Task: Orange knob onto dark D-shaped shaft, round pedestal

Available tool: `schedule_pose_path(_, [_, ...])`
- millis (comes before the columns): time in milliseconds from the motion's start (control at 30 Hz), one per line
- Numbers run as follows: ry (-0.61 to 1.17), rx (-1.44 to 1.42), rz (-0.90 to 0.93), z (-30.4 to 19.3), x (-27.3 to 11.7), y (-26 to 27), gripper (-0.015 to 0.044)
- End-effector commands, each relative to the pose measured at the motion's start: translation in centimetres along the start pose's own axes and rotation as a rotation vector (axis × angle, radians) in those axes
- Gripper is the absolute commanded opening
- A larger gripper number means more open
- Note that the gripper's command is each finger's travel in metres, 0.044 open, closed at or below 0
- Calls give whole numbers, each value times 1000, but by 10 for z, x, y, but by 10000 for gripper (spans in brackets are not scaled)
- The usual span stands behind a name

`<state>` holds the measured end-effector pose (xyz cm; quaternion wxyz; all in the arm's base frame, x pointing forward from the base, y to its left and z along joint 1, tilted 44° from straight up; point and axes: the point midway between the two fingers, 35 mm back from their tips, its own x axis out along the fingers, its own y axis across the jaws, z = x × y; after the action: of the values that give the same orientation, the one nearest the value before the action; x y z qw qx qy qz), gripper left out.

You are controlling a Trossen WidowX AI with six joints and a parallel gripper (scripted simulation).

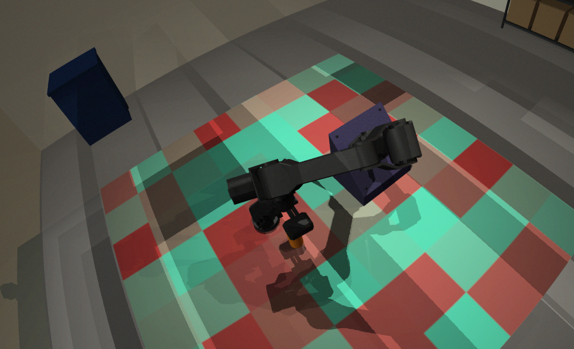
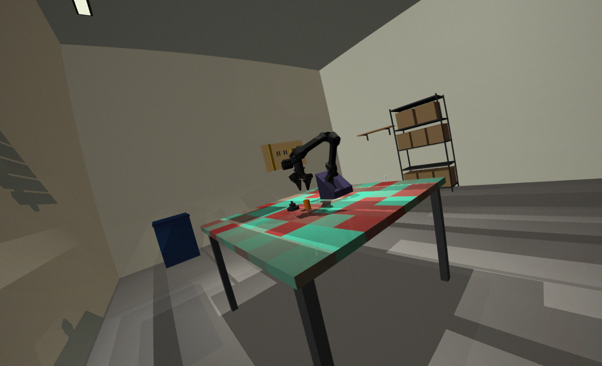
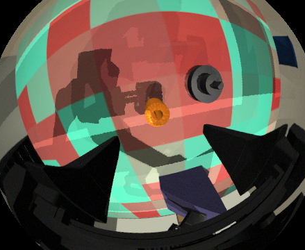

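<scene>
The orange knob [image 1: 296, 243] [image 2: 307, 205] [image 3: 157, 121] stands upright on the table, its hole facing up in the wrist view. The dark round pedestal [image 2: 292, 208] [image 3: 208, 98] with its shaft [image 3: 217, 85] stands close beside the knob, with nothing on the shaft; in the top view the arm partly covers it. My gripper [image 1: 281, 219] [image 2: 304, 188] [image 3: 162, 135] is open and empty. It hangs above the table over the knob's area, with fingertips clear of the knob in the exterior view. In the top view one finger overlaps the knob's top. The shaft's flat side cannot be made out.
The arm's purple wedge-shaped base [image 1: 349, 130] [image 2: 327, 191] [image 3: 190, 187] stands on the chequered table [image 1: 444, 243] [image 2: 316, 236]. A blue bin [image 1: 91, 103] [image 2: 176, 241] stands on the floor beyond the table. A shelf with boxes [image 2: 425, 136] stands at the back.
</scene>
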<state>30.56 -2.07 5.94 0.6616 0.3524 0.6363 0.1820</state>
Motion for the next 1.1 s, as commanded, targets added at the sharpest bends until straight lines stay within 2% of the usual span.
schedule_pose_path(0, [0, -39, -7, 0, 0, -1, 440])
schedule_pose_path(67, [0, -39, -7, 0, 3, -1, 440])
schedule_pose_path(200, [0, -39, -5, 0, 33, -1, 440])
schedule_pose_path(1067, [-1, -39, -6, 2, 74, -2, 440])
